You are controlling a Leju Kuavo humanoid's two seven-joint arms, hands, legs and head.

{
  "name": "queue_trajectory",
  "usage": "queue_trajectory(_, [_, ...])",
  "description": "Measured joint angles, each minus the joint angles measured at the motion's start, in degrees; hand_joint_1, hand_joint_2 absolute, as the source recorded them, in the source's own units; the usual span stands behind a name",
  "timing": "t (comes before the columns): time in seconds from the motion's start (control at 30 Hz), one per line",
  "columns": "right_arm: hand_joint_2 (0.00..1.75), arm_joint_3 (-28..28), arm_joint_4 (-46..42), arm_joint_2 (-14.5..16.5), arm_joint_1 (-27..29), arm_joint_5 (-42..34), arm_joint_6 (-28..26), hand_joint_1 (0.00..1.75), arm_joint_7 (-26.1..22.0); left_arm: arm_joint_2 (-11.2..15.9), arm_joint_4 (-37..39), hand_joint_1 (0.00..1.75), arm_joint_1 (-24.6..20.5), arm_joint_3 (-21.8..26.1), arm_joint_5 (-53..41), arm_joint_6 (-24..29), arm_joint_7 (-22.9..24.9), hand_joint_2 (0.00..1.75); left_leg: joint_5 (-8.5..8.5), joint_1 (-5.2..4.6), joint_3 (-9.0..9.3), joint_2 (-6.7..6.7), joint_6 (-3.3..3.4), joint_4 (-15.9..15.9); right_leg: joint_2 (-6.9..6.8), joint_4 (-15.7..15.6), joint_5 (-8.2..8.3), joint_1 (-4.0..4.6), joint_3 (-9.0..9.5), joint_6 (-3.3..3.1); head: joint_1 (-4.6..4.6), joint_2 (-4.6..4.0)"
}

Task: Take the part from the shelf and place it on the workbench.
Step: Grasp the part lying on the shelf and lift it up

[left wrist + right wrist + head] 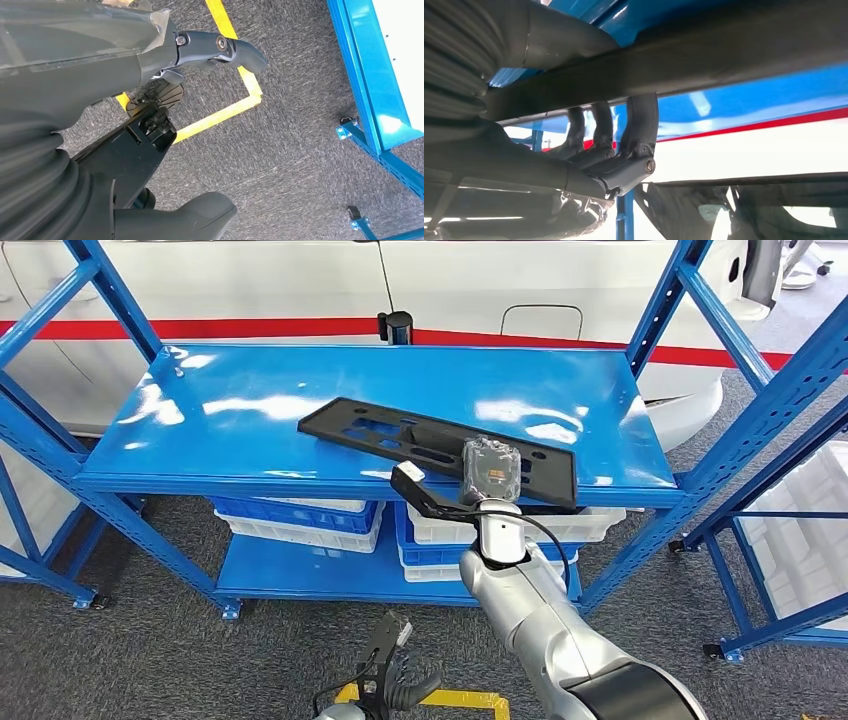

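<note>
The part [400,435] is a long flat black plastic panel with cut-outs, lying slantwise on the top board of the blue shelf [250,390]. My right hand [488,472] is at its near right end, by the shelf's front edge. In the right wrist view the dark fingers [639,125] curl over the part's edge [734,55], so the hand grips it. My left hand [388,675] hangs low near the floor in front of the shelf. In the left wrist view that hand [150,65] has its fingers apart and holds nothing.
Blue and white bins [300,520] sit on the lower board. A short black cylinder [396,327] stands at the shelf's back edge, before a white car with a red stripe [250,290]. Another blue rack [790,440] stands to the right. Yellow tape [220,115] marks the grey carpet.
</note>
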Motion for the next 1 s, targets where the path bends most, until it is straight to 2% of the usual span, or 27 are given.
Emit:
queue_trajectory(0.47, [1.75,-2.53,-0.01,-0.98,-0.06,0.52,-1.67,1.75,-0.31,0.00,0.00,0.00,-0.30,-1.38,0.21,-1.08,-0.76,1.75,0.01,-0.01,0.06,-0.01,0.01,0.01,0.00,0.00,0.01,0.00,0.07,0.00,-0.01,0.00])
queue_trajectory(0.67, [1.75,-1.89,-0.68,-1.60,0.31,0.49,-7.41,1.75,0.90,-0.01,0.00,0.00,-0.47,-2.21,0.96,0.26,-0.77,1.75,0.02,-0.02,-0.01,0.00,0.03,0.02,0.00,0.01,0.02,0.00,0.06,0.02,-0.01,0.00])
queue_trajectory(0.87, [1.75,1.57,-8.81,-3.31,2.12,0.41,-9.37,1.75,3.44,-0.02,0.00,0.00,-0.69,-3.03,2.79,5.07,0.65,1.75,0.03,-0.01,-0.10,0.02,0.02,0.03,0.01,0.01,0.02,0.00,-0.02,0.03,-0.01,0.00])
queue_trajectory(1.0, [1.75,3.43,-17.02,-4.86,3.80,0.41,-9.47,1.75,4.30,-0.01,0.00,0.00,-0.89,-3.77,4.28,5.27,0.73,1.75,0.03,-0.02,-0.14,0.02,0.02,0.02,0.01,0.01,0.02,0.00,-0.04,0.03,-0.01,0.00])
